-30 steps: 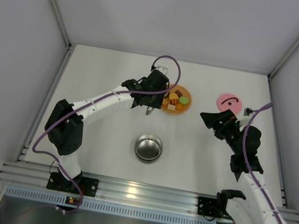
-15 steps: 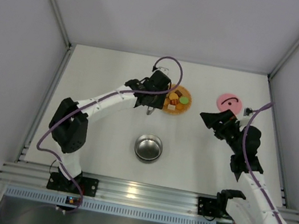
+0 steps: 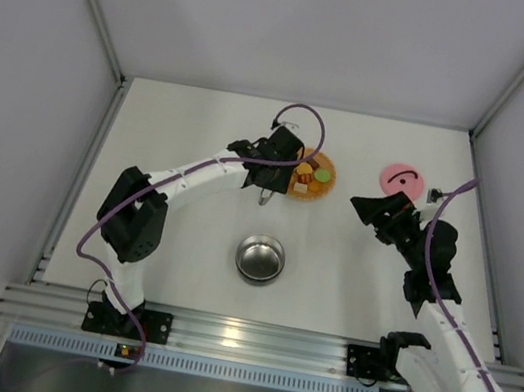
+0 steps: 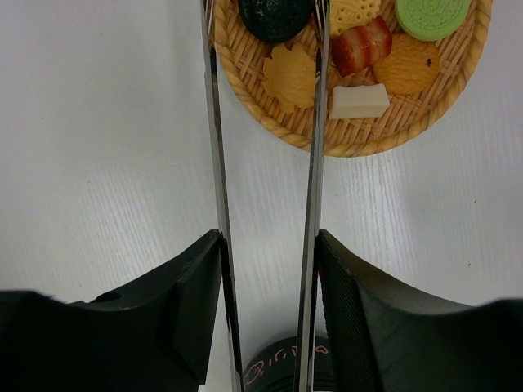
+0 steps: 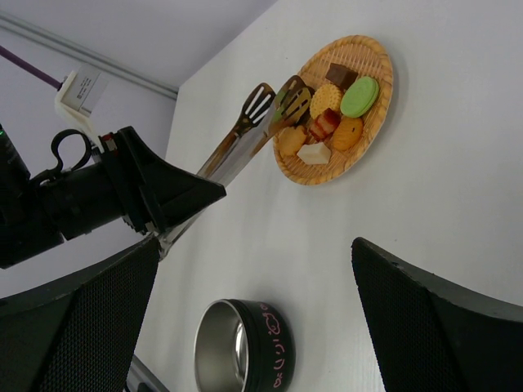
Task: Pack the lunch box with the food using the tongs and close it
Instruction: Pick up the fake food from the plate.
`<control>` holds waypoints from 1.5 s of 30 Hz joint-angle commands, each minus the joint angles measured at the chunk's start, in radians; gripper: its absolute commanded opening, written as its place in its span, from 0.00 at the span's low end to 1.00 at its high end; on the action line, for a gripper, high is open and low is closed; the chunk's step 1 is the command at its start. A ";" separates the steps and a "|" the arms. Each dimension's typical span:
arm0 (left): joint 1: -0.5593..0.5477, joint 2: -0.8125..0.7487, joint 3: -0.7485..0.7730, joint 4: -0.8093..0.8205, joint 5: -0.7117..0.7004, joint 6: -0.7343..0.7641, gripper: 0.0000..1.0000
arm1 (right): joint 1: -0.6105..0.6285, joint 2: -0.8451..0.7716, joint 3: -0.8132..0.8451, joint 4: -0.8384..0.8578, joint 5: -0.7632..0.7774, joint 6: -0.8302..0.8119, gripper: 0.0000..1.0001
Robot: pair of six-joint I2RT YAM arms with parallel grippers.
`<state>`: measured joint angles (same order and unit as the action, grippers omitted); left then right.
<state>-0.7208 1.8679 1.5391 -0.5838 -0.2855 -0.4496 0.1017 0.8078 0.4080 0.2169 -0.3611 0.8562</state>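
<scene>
My left gripper (image 3: pixel 273 171) (image 4: pixel 268 245) is shut on the tongs (image 4: pixel 314 163) (image 5: pixel 245 135), its pads pressing both silver arms from outside; the arms stay apart. One tong tip hangs over the woven plate (image 3: pixel 321 194) (image 4: pixel 458 90) (image 5: pixel 372 139), the other just outside its rim. The food (image 3: pixel 310 175) lies on the plate: a black piece (image 4: pixel 274 16) between the tong arms, a yellow leaf-shaped piece (image 4: pixel 290 75), a green round (image 4: pixel 431 15) (image 5: pixel 359 96). The steel lunch box (image 3: pixel 260 259) (image 5: pixel 237 347) stands nearer, nothing in it. Its pink lid (image 3: pixel 402 177) lies at the back right. My right gripper (image 3: pixel 373 212) (image 5: pixel 255 245) hangs open.
Grey walls close the white table on the left, back and right. A metal rail (image 3: pixel 247 336) runs along the near edge by the arm bases. The right arm's forearm (image 3: pixel 434 257) stands just in front of the pink lid.
My left arm has swung a little to the right, bringing the tongs further over the plate's left rim. The right arm has not moved.
</scene>
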 commanded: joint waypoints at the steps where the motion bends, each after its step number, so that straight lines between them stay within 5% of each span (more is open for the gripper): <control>1: 0.000 0.002 0.039 0.029 -0.003 0.003 0.53 | -0.014 0.002 0.046 0.053 -0.002 -0.019 0.99; 14: 0.000 -0.038 0.033 0.015 0.017 0.011 0.40 | -0.014 -0.002 0.043 0.047 -0.001 -0.020 1.00; 29: -0.002 -0.208 0.032 -0.027 0.046 0.034 0.39 | -0.014 -0.004 0.043 0.045 0.004 -0.023 1.00; 45: -0.084 -0.607 -0.307 -0.198 0.138 0.009 0.40 | -0.014 0.013 0.041 0.059 0.005 -0.014 0.99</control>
<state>-0.7914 1.3266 1.2831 -0.7437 -0.1833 -0.4328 0.1017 0.8124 0.4080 0.2173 -0.3607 0.8490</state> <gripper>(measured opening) 0.416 0.993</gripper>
